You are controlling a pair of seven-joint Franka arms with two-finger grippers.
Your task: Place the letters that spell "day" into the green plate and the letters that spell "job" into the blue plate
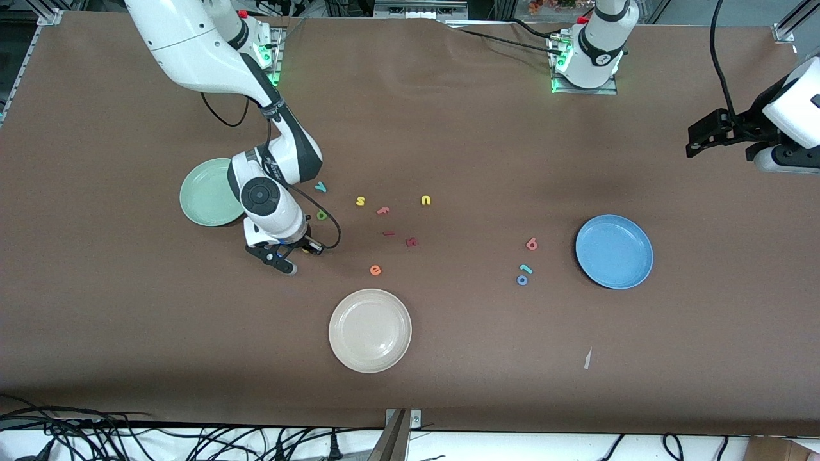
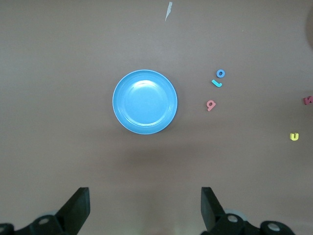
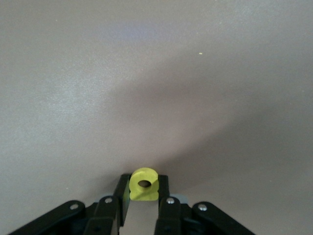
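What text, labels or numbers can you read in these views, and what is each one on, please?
"s": yellow foam s, on the table.
"u": yellow foam u, on the table.
"e": orange foam e, on the table.
"o": blue foam o, beside the blue plate.
"a": yellow foam a, in the right gripper.
Other letters and arm markings: too small to read.

Right end effector (image 3: 143, 193) clamped, left (image 2: 145, 208) spread.

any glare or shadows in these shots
Front view: soft highlight on the cream-white plate, faint shadows beneath both arms. Left wrist view: glare streak on the blue plate. Right wrist view: broad sheen across the table, yellow "a" sharp.
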